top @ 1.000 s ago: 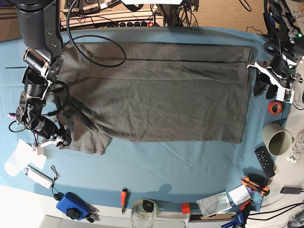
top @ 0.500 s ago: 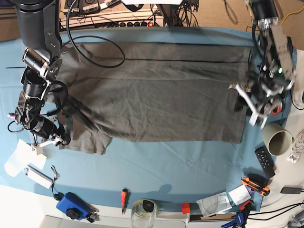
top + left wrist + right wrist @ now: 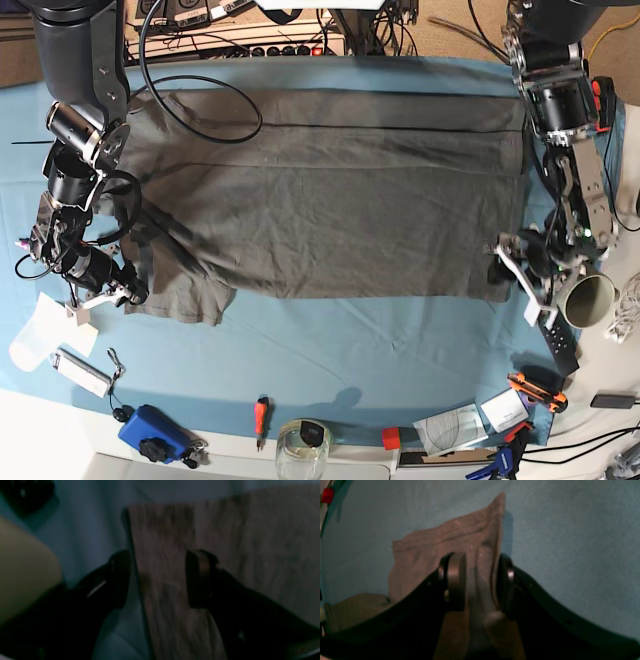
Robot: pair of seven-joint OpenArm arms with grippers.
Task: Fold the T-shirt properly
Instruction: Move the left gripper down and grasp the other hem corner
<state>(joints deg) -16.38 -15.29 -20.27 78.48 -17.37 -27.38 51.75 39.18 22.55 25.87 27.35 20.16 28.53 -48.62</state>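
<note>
The dark grey T-shirt (image 3: pixel 330 190) lies spread flat on the teal tablecloth (image 3: pixel 350 340), with one sleeve at the lower left. My left gripper (image 3: pixel 510 268) is above the shirt's lower right corner. In the left wrist view this gripper (image 3: pixel 157 580) is open, one finger over the cloth and one over the T-shirt (image 3: pixel 250 542), the shirt's edge running between them. My right gripper (image 3: pixel 128 292) rests on the sleeve. In the right wrist view it (image 3: pixel 478 582) stands open astride a raised fold of the T-shirt (image 3: pixel 432 545).
A beige cup (image 3: pixel 587 297) lies on its side right beside the left gripper, with a black remote (image 3: pixel 557 338) below it. A black cable (image 3: pixel 200 100) loops over the shirt's upper left. A red screwdriver (image 3: pixel 261 413), a glass jar (image 3: pixel 302 445) and a blue device (image 3: pixel 150 432) line the front edge.
The left arm has swung from high up beyond the shirt's right edge down towards its lower right corner, and its jaws have spread wider. The right arm has stayed put.
</note>
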